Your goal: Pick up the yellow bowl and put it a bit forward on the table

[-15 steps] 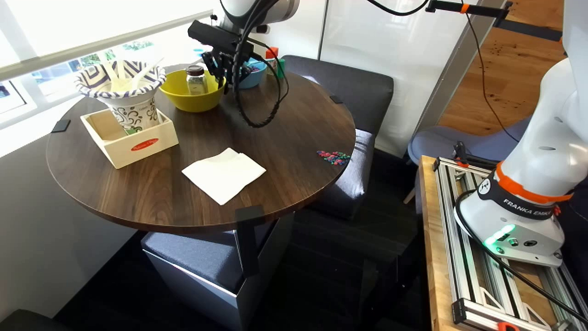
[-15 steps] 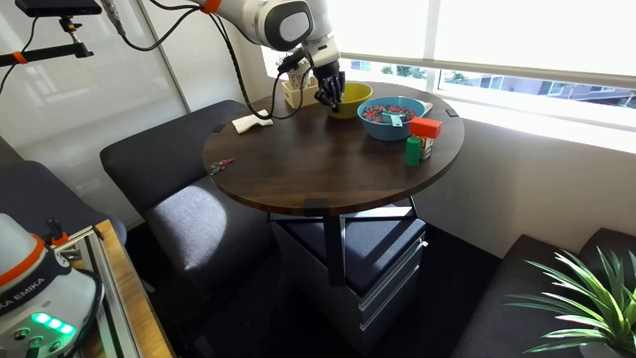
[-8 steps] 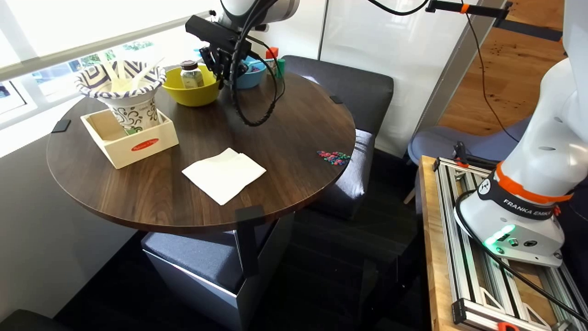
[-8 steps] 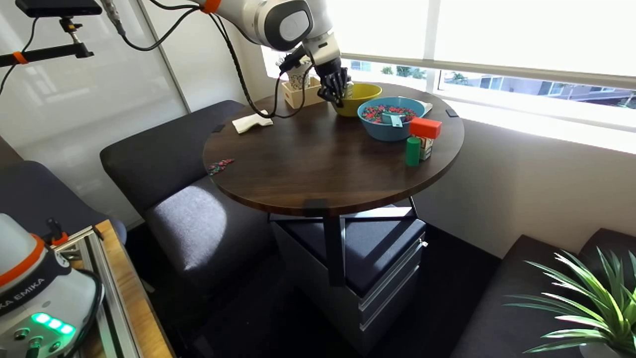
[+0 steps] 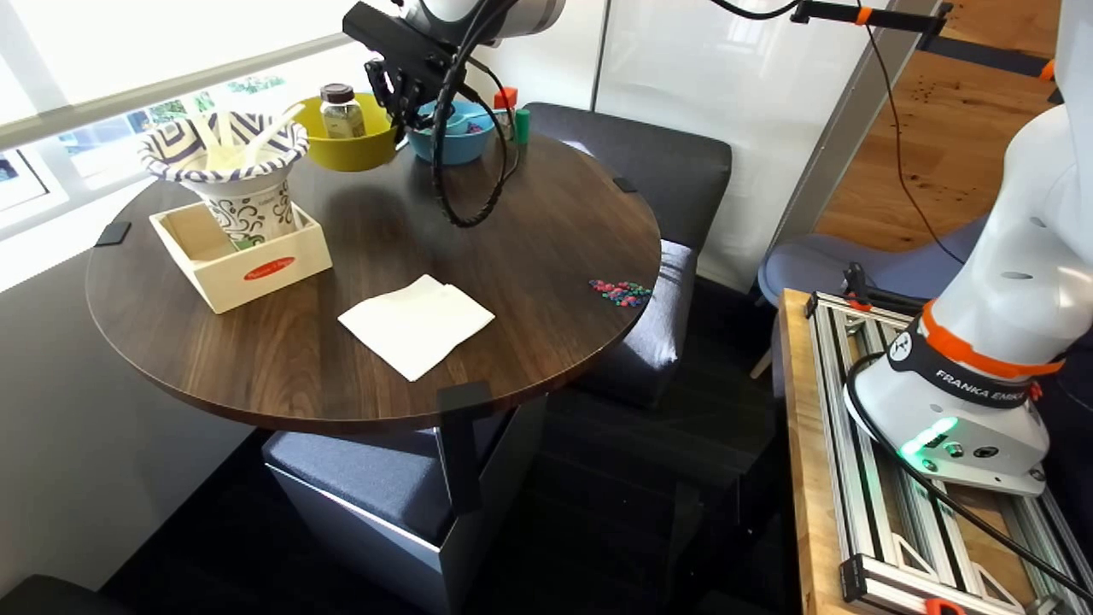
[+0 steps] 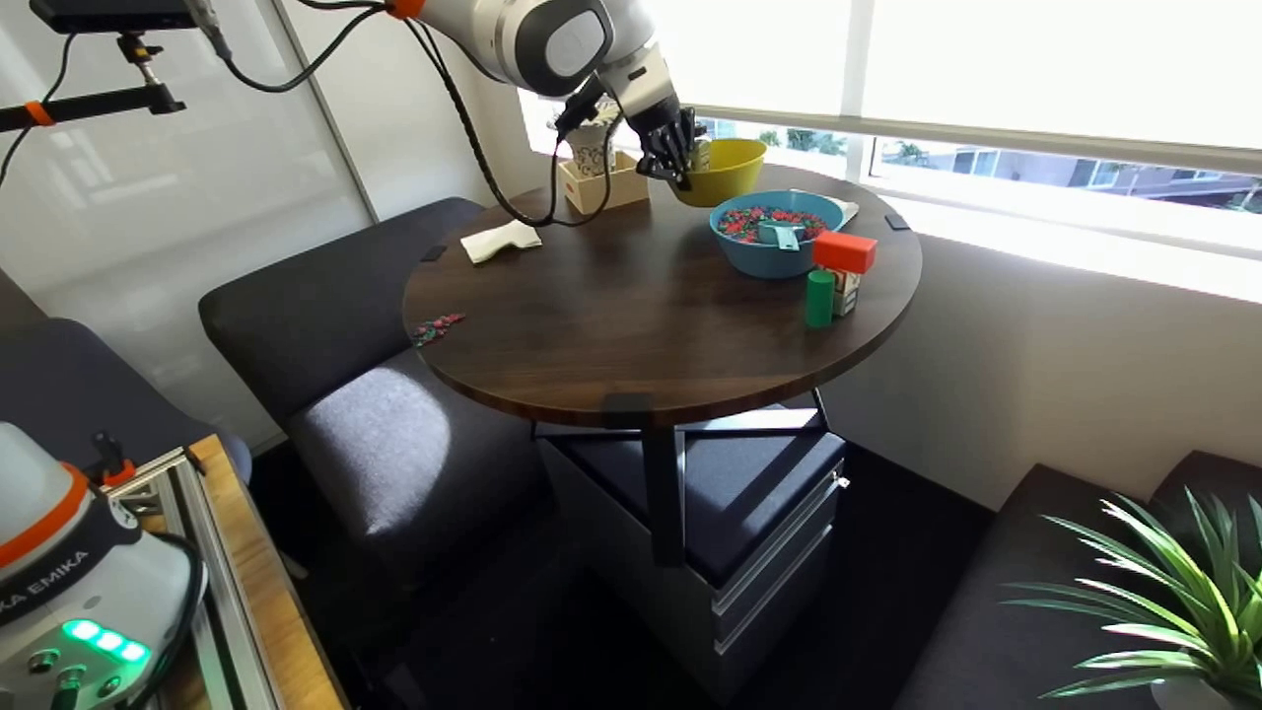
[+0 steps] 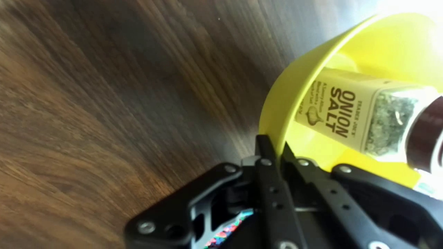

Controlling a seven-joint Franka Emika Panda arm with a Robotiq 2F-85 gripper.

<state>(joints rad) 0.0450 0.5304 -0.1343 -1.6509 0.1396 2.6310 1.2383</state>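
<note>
We see the gripper (image 7: 276,143), jaws nearly together, clamped on the rim of the yellow bowl (image 5: 348,154), held clear of the table (image 5: 529,265) beneath.

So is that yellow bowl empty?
Not empty: a dark-lidded jar sits in the yellow bowl; the wrist view shows its ONION SALT label.

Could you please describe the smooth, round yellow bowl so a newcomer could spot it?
Start at the round dark wood-grain table and find the black robot hand above it. It grips the rim of the yellow bowl. Unlike the round blue bowl nearby, this one holds a clear dark-capped onion salt jar.
</note>
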